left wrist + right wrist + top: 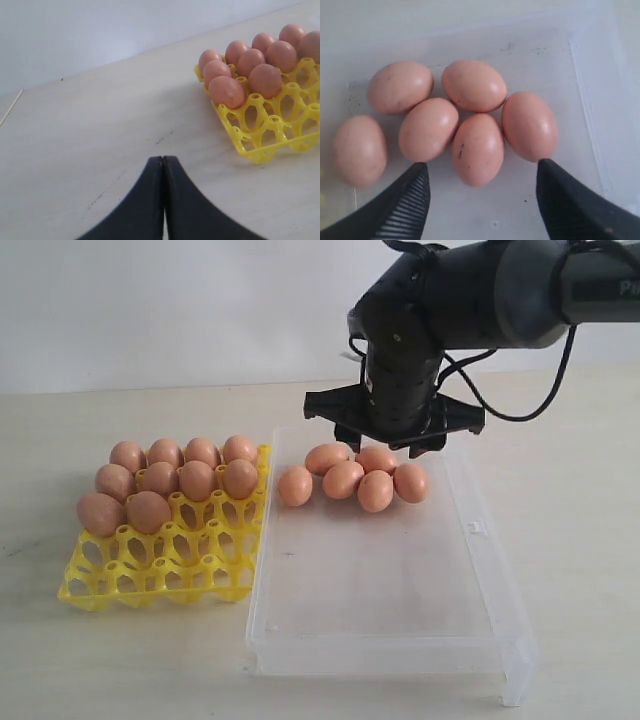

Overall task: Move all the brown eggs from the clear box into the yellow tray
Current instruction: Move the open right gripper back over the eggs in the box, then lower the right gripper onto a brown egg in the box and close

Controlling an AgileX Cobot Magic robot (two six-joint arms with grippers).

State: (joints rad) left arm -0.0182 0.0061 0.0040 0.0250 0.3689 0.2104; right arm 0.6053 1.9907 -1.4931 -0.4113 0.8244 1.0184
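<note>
Nearest you, the clear box (pixel 380 655) sits on the table (pixel 570 540), just beside the yellow tray (pixel 160 575); six brown eggs (pixel 343 479) cluster at its far end; your right hand (pixel 482 167) hangs over them, spread wide, holding nothing; ten more fill the tray's far cups; your left hand (pixel 163 167) is pinched closed, empty, over the table near the tray.

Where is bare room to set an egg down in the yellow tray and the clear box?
Yellow tray: the empty cups nearer the camera than its ten eggs. Clear box: the floor between the six brown eggs and its near wall. Crowded: the far end, under the right gripper.
</note>
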